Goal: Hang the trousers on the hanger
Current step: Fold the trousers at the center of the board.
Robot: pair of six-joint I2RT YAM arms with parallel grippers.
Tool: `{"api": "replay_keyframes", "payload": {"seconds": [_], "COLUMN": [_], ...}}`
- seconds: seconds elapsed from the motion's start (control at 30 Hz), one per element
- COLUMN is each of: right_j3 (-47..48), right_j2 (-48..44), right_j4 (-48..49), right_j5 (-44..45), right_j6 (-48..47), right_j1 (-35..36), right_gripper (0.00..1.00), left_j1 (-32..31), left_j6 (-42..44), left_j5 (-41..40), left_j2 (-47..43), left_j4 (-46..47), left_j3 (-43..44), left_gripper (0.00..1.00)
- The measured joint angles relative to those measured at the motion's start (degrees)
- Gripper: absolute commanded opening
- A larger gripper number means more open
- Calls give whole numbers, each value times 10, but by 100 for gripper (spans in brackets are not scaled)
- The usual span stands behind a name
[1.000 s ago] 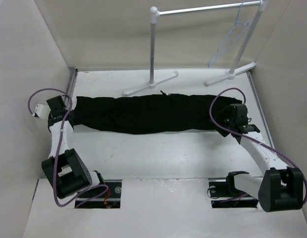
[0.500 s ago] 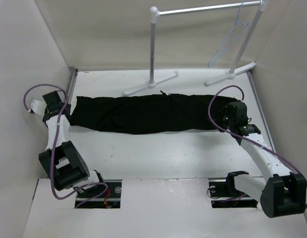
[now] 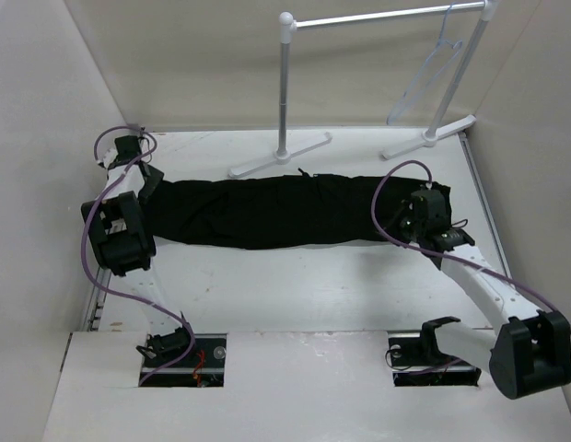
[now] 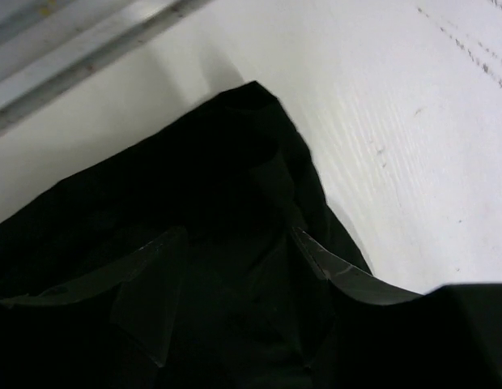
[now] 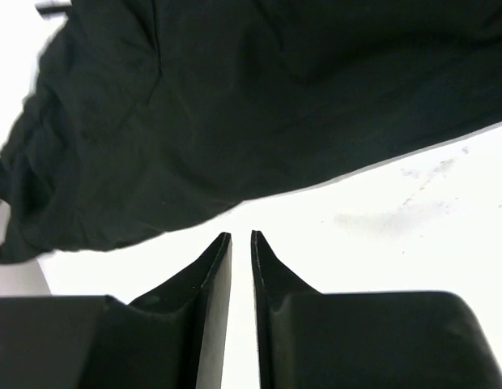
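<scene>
White table point(image 3: 295, 276) bears trousers point(image 3: 267, 210); left end effector point(image 4: 235, 267) parted, right end effector point(image 5: 241, 243) seemingly near-closed, empty.

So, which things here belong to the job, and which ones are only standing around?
For the job:
- trousers
- hanger

Not part of it:
- rail stand, though the hanger hangs on its bar
- table

Left end effector point(image 4: 235, 267) parted; right point(image 5: 241, 239) nearly closed.
</scene>
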Motion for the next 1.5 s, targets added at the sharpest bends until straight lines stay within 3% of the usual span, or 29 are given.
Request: {"api": "replay_keyframes", "payload": {"seconds": [0.2, 0.43, 0.57, 0.83, 1.3, 1.37, 1.5], "right_j3": [0, 3, 10, 21, 35, 38, 48], "right_j2": [28, 49, 62, 88, 135, 135, 135], "right_j4": [1, 2, 6, 27, 39, 40, 39], "right_j5": [-6, -9, -10, -9, -2, 1, 3], "right_j6": [-5, -8, -11, -16, -17, -17, -18], "right_j1": [16, 16, 15, 4, -15, -22, -35], "right_gripper": [26, 49, 55, 63, 69, 71, 73], "left_j1": [-13, -12, -9, 6, 7, 7, 7], "left_j6": [14, 19, 20, 20, 19, 19, 21], "left_j5": [0, -11, -12, -38, -66, -69, -77], "left_j2": [31, 53, 58, 53, 61, 82, 120], "left_j4": [-10, -12, -21, -26, -7, 2, 16], "left_j3": [45, 66, 66, 66, 146, 159, 162], "left_gripper": [49, 14, 4, 1, 4, 11, 43]}}
